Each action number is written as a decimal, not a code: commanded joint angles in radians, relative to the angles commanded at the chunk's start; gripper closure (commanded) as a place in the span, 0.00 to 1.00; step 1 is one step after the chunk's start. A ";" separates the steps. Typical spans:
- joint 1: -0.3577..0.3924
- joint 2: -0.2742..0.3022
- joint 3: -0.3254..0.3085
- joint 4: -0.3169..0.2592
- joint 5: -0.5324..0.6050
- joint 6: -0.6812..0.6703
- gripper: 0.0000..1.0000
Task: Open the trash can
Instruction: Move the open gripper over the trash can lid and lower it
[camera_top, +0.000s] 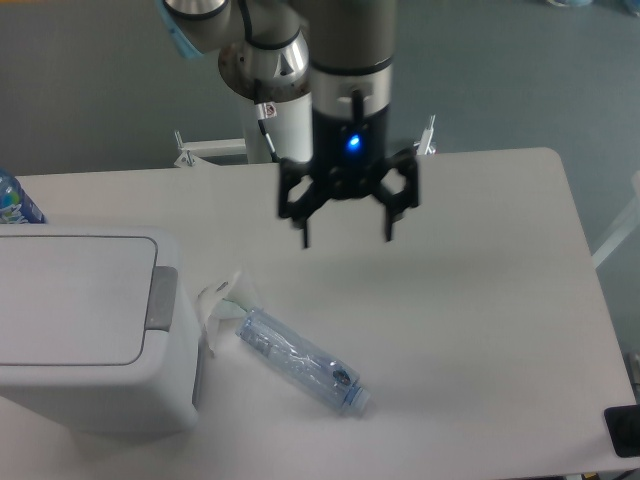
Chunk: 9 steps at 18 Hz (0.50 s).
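Single fixed view, high front angle, table (480, 300) below

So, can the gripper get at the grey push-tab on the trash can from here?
Probably yes. The gripper hangs open above the table, and nothing stands between it and the grey push-tab; the crushed bottle lies lower, off the path.
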 joint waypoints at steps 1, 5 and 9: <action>-0.017 -0.002 0.000 0.002 0.000 -0.008 0.00; -0.060 -0.011 0.000 0.002 -0.002 -0.014 0.00; -0.097 -0.029 0.000 0.014 0.000 -0.003 0.00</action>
